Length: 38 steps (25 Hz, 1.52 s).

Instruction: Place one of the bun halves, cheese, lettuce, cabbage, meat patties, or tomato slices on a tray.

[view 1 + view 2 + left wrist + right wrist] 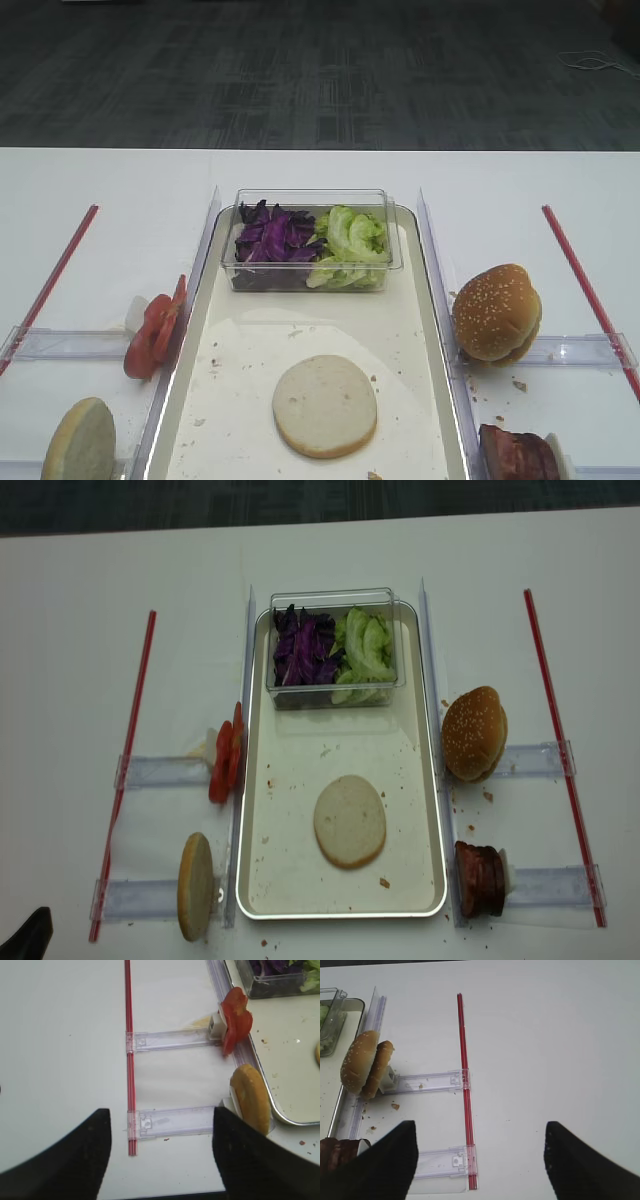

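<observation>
White table | left gripper spread, empty | right gripper spread | approach bun half squarely, pinch across crust, lower flat onto tray

Cream-white tray lies lengthwise at the white table's middle; one bun half lies flat, cut face up, near the tray's near end; clear plastic box sits at the far end, purple cabbage left, lettuce right. Off the tray's left edge: tomato slices on edge, second bun half on edge nearer the near-left corner. Off the right edge: sesame bun, meat patties; crumbs scattered.
</observation>
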Tool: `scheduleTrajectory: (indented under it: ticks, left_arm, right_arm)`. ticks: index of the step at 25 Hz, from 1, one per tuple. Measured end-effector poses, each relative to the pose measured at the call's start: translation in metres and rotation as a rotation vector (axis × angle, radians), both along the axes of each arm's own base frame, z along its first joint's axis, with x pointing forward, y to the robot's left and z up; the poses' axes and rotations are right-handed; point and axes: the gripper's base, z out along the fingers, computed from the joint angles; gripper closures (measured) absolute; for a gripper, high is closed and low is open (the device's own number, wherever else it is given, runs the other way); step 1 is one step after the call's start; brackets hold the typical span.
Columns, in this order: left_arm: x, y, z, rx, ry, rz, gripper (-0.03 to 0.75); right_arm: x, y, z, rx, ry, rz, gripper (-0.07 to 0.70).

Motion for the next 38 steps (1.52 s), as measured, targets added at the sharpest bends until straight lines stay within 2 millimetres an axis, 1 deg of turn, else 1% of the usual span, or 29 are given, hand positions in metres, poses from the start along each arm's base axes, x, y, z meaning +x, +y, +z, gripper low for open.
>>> scheduleTrajectory:
  ticks: [16,22,38]
  left_arm:
    - [-0.0002,0.0007,0.0,0.002,-0.002,0.008,0.3]
    - [-0.0078,0.0011,-0.0007,0.001,-0.05,0.009,0.3]
    - [-0.0079,0.0033,-0.0009,-0.019,-0.048,0.052,0.3]
  right_arm:
    - [0.0,0.0,0.0,0.0,0.0,0.0,0.101]
    - [0.0,0.0,0.0,-0.003,0.0,0.002,0.101]
    - [0.0,0.0,0.0,0.0,0.0,0.0,0.101]
